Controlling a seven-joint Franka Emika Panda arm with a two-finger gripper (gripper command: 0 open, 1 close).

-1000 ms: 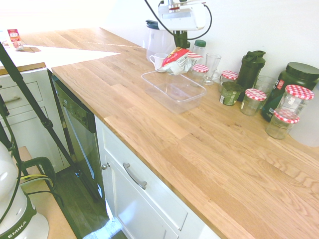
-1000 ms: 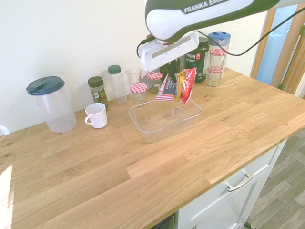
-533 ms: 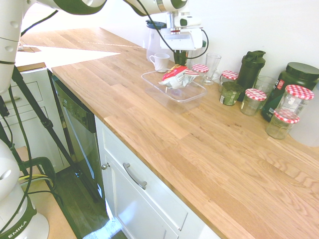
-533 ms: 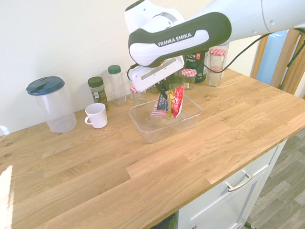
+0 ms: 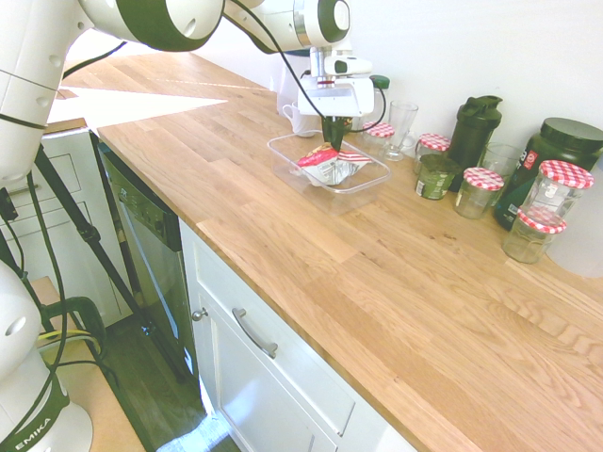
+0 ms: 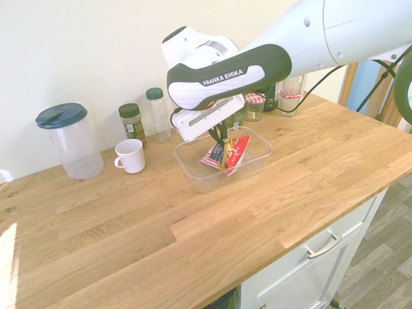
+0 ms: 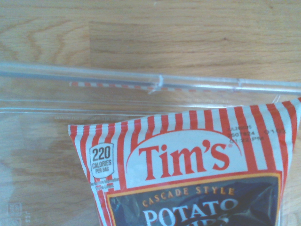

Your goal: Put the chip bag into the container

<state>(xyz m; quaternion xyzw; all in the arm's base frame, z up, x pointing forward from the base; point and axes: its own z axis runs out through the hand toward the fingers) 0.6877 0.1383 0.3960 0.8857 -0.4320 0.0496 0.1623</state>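
The chip bag (image 5: 325, 166), red and white striped with a dark panel, hangs inside the clear plastic container (image 5: 369, 185) on the wooden counter. My gripper (image 5: 332, 143) is shut on the bag's upper edge and reaches down into the tub. From the other side the chip bag (image 6: 232, 152) leans tilted in the container (image 6: 256, 165), its lower end at or near the floor, with the gripper (image 6: 221, 138) pinching it from above. The wrist view shows the chip bag (image 7: 188, 165) printed with "Tim's" and the container's rim (image 7: 94, 74) beyond it.
A white mug (image 6: 131, 156) and a lidded clear pitcher (image 6: 67, 138) stand left of the tub. Spice bottles (image 6: 131, 122) line the wall. Red-checked-lid jars (image 5: 480, 190), a dark shaker (image 5: 474, 127), a glass (image 5: 401, 122) and a green tub (image 5: 558, 151) crowd the far side.
The arm has come down, carrying the chip bag from above the container to inside it. The grip on the bag has stayed shut.
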